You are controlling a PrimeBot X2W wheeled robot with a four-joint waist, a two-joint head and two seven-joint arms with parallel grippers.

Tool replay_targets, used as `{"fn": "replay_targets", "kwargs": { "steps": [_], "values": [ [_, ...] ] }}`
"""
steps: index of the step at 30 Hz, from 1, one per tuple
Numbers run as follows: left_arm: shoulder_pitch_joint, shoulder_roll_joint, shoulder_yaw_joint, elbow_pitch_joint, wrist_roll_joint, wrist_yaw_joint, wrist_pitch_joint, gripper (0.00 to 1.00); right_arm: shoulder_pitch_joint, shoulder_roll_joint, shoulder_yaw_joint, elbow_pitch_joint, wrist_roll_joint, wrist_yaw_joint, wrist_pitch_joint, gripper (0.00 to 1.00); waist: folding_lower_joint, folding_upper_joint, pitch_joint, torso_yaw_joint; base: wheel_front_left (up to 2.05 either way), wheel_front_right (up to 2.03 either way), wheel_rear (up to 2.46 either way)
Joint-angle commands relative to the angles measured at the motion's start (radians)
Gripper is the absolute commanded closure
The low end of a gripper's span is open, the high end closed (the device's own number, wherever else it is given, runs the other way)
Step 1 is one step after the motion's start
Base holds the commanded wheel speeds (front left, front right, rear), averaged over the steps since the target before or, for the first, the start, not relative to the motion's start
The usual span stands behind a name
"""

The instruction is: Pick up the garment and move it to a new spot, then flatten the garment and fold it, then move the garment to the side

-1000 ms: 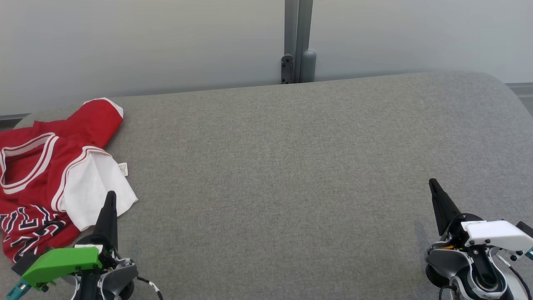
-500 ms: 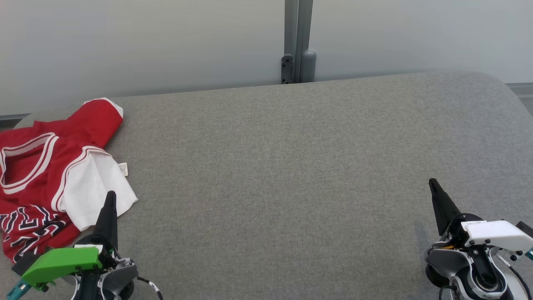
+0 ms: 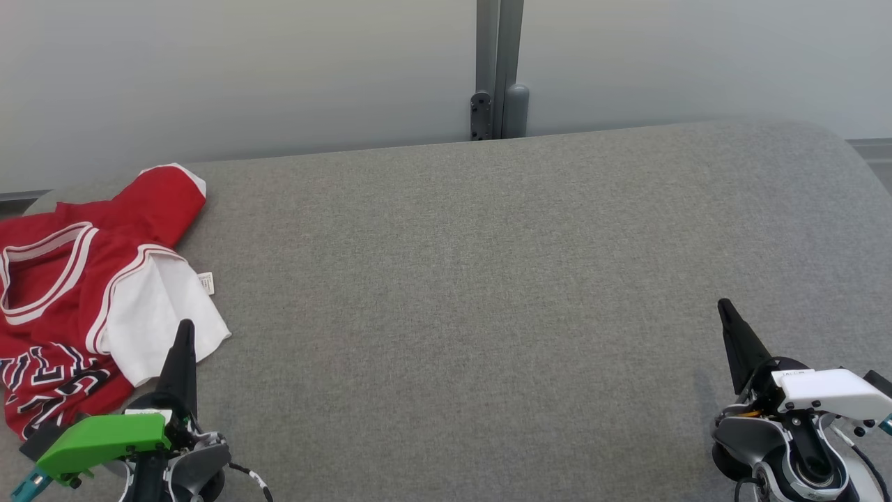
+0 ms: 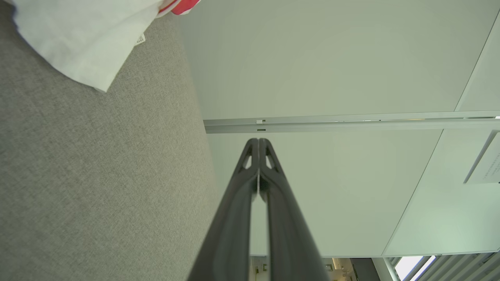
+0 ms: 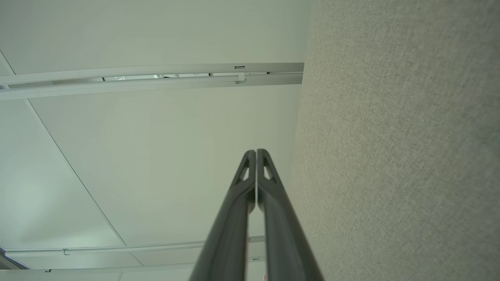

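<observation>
Both my claws are clenched on nothing and have not stirred in the last second: my left claw (image 3: 184, 333) hangs near the white flap of the red jersey (image 3: 63, 307), and my right claw (image 3: 726, 312) is well apart over the grey pad (image 3: 474, 279). The jersey lies crumpled at the pad's left end, so I judge the pick-up has not yet begun.

Office-like room: pale partition panels (image 3: 244, 70) and a metal post (image 3: 498, 63) behind a grey fabric-covered table (image 3: 488, 279).
</observation>
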Motion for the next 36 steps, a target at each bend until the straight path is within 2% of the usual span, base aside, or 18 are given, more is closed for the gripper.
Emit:
{"fn": "replay_targets", "kwargs": {
  "steps": [1, 33, 34, 36],
  "values": [
    [-0.013, 0.007, 0.002, 0.000, 0.000, -0.005, 0.004, 1.00, -0.005, -0.002, 0.001, 0.002, 0.007, 0.000, 0.003, 1.00, 0.0000, 0.0000, 0.000, 0.000, 0.00, 0.00, 0.00],
    [-0.013, 0.007, 0.002, 0.000, 0.000, -0.005, 0.004, 1.00, -0.005, -0.002, 0.001, 0.002, 0.007, 0.000, 0.003, 1.00, 0.0000, 0.0000, 0.000, 0.000, 0.00, 0.00, 0.00],
    [0.000, 0.000, 0.000, 0.000, 0.000, 0.000, 0.000, 0.00, 0.000, 0.000, 0.000, 0.000, 0.000, 0.000, 0.000, 0.00, 0.0000, 0.0000, 0.000, 0.000, 0.00, 0.00, 0.00],
    [0.010, -0.004, -0.001, 0.016, 0.000, 0.000, -0.001, 0.00, 0.009, 0.004, 0.000, 0.015, -0.001, 0.000, -0.001, 0.00, 0.0000, 0.0000, 0.000, 0.000, 0.00, 0.00, 0.00]
  ]
}}
